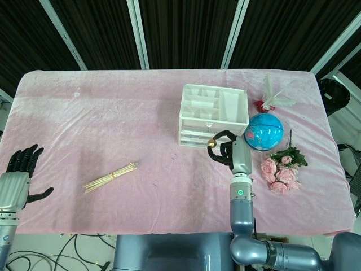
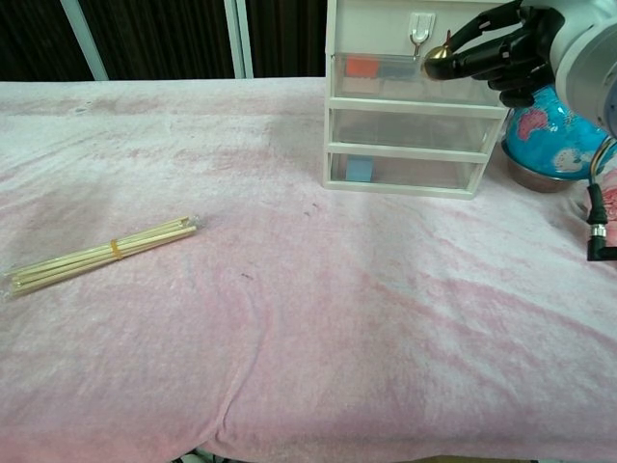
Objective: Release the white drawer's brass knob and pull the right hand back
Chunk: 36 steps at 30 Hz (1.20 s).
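Observation:
The white drawer unit stands right of the table's middle, its clear-fronted drawers facing me. My right hand reaches in from the right at the top drawer. Its black fingers curl around the small brass knob, and the fingertips pinch the knob just in front of the unit. The top drawer looks pushed in or nearly so. My left hand hangs off the table's near left corner, fingers spread and holding nothing.
A blue globe sits right beside the unit, close behind my right hand. Pink roses lie near the right edge, and a white feathered ornament stands behind the globe. A banded bundle of sticks lies at the left.

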Each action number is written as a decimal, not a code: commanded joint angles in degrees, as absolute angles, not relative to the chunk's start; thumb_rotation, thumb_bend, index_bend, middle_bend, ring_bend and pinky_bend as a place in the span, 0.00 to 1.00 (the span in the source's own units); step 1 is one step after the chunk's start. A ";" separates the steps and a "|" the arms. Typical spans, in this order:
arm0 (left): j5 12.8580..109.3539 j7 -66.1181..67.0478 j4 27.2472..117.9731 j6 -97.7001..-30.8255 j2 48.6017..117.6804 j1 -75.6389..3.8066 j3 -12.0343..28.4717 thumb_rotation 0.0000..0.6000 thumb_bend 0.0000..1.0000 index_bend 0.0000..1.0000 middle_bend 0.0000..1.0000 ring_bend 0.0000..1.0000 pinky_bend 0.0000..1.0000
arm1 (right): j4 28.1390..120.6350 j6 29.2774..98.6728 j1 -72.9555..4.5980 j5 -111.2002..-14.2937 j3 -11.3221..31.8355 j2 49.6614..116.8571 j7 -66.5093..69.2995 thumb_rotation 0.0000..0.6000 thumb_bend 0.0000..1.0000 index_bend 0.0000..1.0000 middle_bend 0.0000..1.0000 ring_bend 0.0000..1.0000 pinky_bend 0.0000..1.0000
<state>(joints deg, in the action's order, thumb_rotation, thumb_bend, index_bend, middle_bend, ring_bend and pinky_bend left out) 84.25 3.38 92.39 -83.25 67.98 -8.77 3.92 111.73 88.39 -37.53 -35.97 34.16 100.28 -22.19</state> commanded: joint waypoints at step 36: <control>83.81 3.30 92.72 -82.84 67.92 -8.87 3.98 1.00 0.00 0.00 0.00 0.00 0.00 | 110.78 88.03 -38.95 -36.55 34.60 100.96 -21.59 1.00 0.36 0.56 0.93 1.00 0.93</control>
